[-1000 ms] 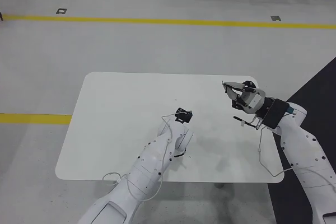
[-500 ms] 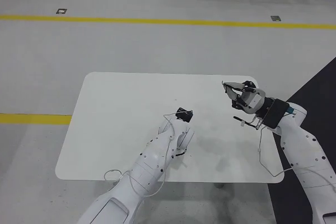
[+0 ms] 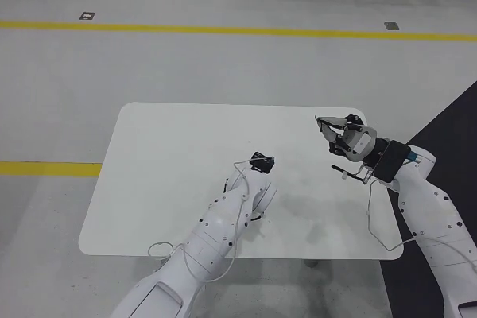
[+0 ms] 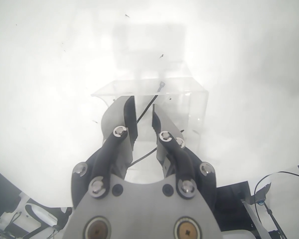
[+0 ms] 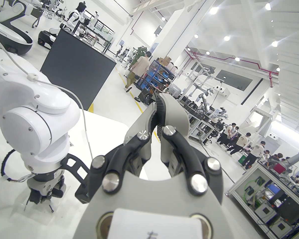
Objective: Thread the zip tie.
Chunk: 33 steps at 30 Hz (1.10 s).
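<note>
Straddling thin black zip tie (image 4: pixel 162 85) at clear acrylic block (image 4: pixel 129 88): left gripper (image 4: pixel 142 102), fingers apart; right gripper (image 5: pixel 159 99), fingers together, well apart from block.

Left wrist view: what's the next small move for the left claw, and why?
Probably close the left claw on the thin black zip tie. Its fingers stand apart on either side of the strap, which runs between them up to the clear acrylic block, so nothing pinches it yet. The right claw is shut on a thin dark strap.
</note>
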Motion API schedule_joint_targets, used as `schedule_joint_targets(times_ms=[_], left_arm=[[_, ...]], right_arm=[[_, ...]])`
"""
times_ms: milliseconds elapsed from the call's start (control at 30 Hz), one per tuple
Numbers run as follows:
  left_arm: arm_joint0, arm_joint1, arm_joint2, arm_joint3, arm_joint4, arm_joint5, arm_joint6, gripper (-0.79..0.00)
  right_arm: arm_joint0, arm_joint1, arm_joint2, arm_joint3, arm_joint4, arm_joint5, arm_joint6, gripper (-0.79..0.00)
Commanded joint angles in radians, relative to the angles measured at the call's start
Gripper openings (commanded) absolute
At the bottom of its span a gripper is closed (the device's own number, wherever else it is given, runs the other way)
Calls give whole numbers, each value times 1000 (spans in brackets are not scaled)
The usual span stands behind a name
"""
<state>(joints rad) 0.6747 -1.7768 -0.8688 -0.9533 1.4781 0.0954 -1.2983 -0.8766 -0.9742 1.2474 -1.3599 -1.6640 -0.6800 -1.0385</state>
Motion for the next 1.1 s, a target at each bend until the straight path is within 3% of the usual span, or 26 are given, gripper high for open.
schedule_joint_targets(times_ms=[0,200,433,533,567,600,900,1067], left_arm=[[2,-1,3,-5,2,-11,-7,-545],[32,4,-1,-88,23,-32,-60,-570],[104,27,-35,-284,64,-98,-152,-545],[141,40,-51,-368,104,-141,-149,-403],[151,44,-59,-394,126,-140,-122,-40],[151,44,-59,-394,126,-140,-122,0],[159,47,-58,-391,146,-145,-100,0],[182,64,-43,-493,271,-273,-99,0]], right_arm=[[0,0,0,0,0,0,0,-785],[0,0,0,0,0,0,0,-785],[0,0,0,0,0,0,0,-785],[0,0,0,0,0,0,0,-785],[0,0,0,0,0,0,0,-785],[0,0,0,0,0,0,0,-785],[0,0,0,0,0,0,0,-785],[0,0,0,0,0,0,0,-785]])
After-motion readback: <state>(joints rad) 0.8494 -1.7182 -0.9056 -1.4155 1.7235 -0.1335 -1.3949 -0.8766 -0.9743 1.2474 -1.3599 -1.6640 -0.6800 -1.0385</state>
